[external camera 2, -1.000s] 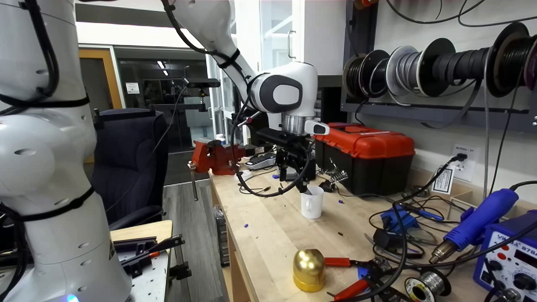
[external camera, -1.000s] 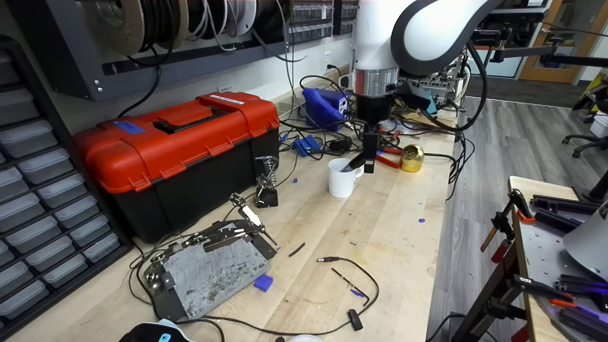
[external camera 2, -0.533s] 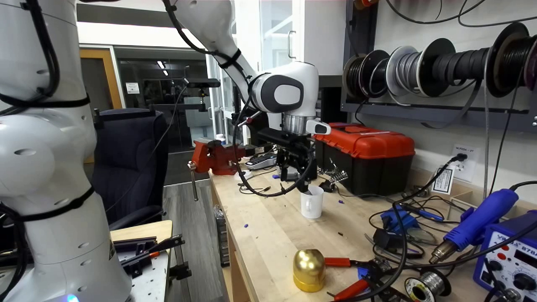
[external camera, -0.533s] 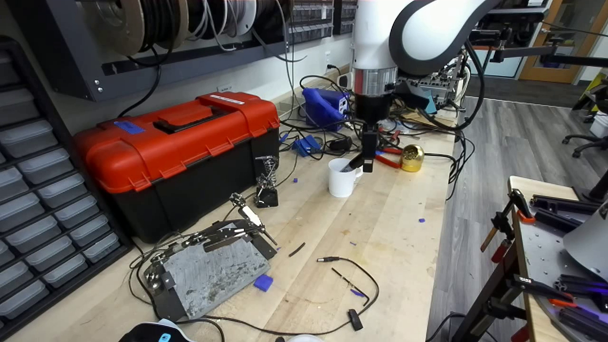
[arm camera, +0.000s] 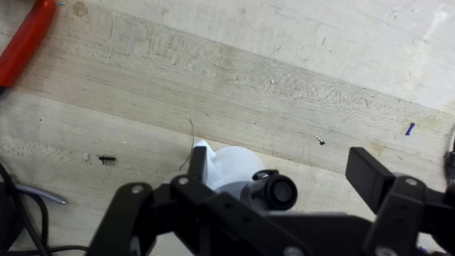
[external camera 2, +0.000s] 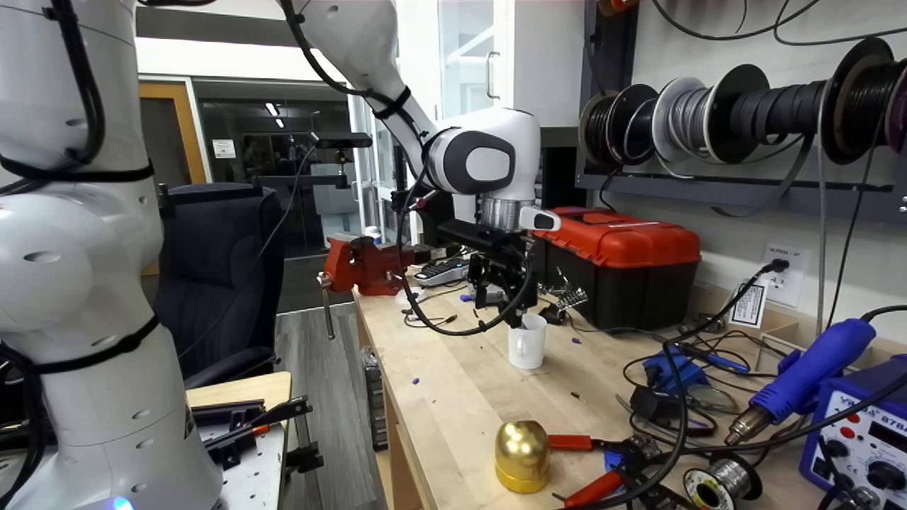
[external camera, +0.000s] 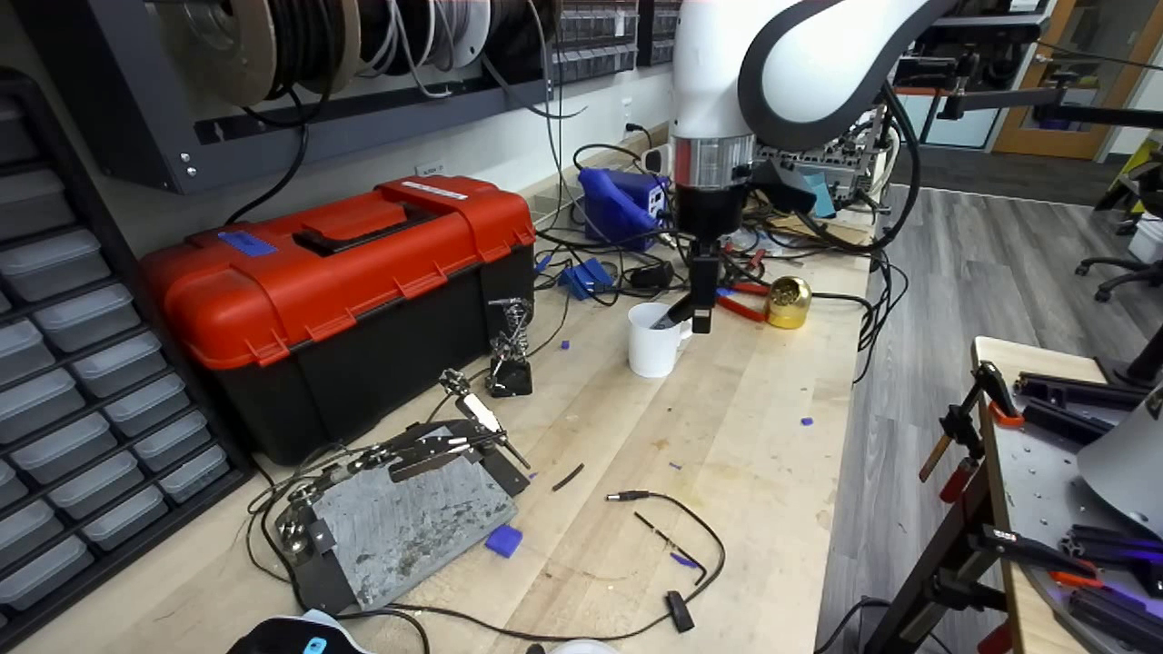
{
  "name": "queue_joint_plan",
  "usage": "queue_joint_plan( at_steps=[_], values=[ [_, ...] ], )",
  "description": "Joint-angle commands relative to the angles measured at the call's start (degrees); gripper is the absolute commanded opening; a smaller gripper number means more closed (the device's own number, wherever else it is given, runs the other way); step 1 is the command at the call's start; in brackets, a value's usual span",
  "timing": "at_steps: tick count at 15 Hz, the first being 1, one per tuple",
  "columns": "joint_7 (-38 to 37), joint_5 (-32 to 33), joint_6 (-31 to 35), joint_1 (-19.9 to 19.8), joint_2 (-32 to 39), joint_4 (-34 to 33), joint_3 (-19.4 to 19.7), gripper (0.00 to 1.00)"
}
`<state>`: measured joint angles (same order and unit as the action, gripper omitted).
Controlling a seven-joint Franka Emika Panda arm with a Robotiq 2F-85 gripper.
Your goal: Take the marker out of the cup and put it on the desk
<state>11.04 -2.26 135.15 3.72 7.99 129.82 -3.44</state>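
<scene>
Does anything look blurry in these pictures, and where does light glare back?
Wrist view: the nearest parts of the black hinged pincer look soft, perhaps from being so close, while the pale wood-grain desk shows clearer detail; an exterior view: bright highlights shine on the smooth gold-coloured dome, and small glints show in the dark glass panel.
</scene>
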Motion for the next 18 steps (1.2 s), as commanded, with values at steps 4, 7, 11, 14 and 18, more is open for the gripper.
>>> queue_joint_plan(
  at_steps=[4,7,11,14,18],
  values=[
    [1.37,0.42,1.13,-0.76,3.34,-3.43,-0.27,1.0],
    [1.16,1.38,1.12,-0.81,3.87,-4.69,-0.06,0.72],
    [1.05,2.21,0.59,-0.95,3.49,-5.32,0.12,0.46],
    [0.74,2.99,0.29,-0.95,3.14,-5.49,0.27,0.26],
    [0.45,2.94,0.15,-0.96,2.75,-5.18,0.27,0.02]
  ],
)
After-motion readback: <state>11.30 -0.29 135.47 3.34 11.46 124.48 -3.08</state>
